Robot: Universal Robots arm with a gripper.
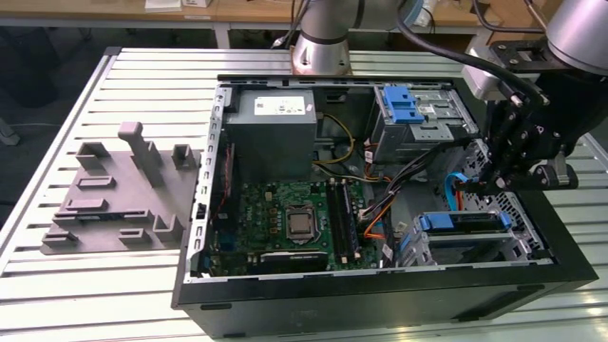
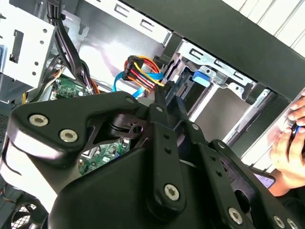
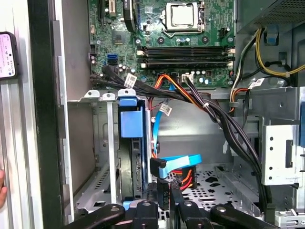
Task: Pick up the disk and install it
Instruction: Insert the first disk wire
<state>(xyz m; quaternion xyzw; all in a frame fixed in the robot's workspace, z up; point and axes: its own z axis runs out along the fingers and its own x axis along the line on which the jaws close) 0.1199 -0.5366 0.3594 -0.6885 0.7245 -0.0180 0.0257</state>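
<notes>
The disk (image 1: 460, 221) sits edge-on in the lower drive cage of the open computer case (image 1: 380, 288), its blue rail (image 3: 130, 123) facing outward. In the second wrist view its blue tab (image 2: 202, 78) shows in the cage. My gripper (image 1: 494, 187) hangs inside the case just beside that cage. In the first wrist view the gripper (image 3: 167, 192) is part open at a black cable connector (image 3: 162, 187) next to the disk, with a blue flat cable (image 3: 178, 162) bending off above it. Coloured wires (image 2: 139, 67) run to the gripper (image 2: 169, 97) tips.
The motherboard (image 1: 295, 214), grey power supply (image 1: 275, 132) and an upper cage with a blue latch (image 1: 404, 107) occupy the case. Black cable bundles (image 3: 224, 124) cross near the gripper. A grey fixture (image 1: 119, 192) lies at the exterior view's left. A person's hand (image 2: 290, 143) rests beside the case.
</notes>
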